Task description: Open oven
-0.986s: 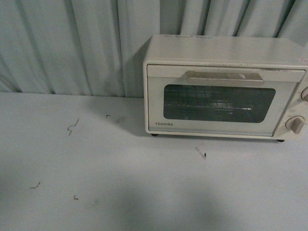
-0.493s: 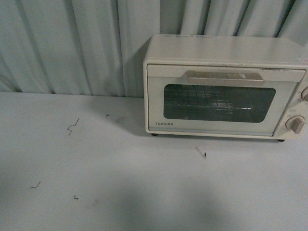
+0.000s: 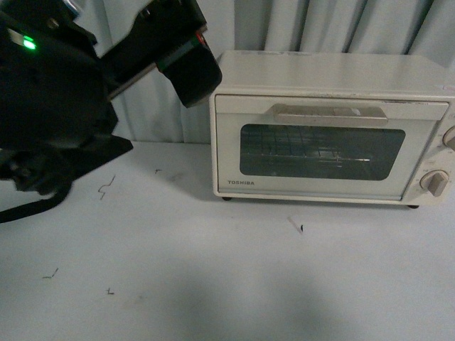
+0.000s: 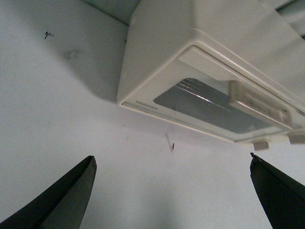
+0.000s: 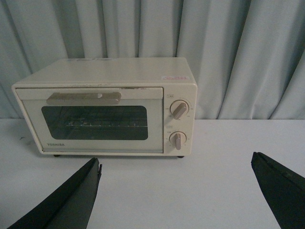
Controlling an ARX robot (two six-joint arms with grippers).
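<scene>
We're seeing left arm (image 3: 106, 64) filling upper left of frame, oven (image 3: 327, 71) sitting right of it, door (image 3: 313, 181) shut. Left gripper (image 4: 172, 158) and right gripper (image 5: 176, 159) both gaping wide.

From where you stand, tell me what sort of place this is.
Likely a test bench, not a kitchen: a lone toaster oven on a white table, pale curtains behind.

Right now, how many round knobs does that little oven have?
2. Both are on the oven's front, on the panel beside the glass door: the upper knob, and the lower knob directly beneath it.
</scene>
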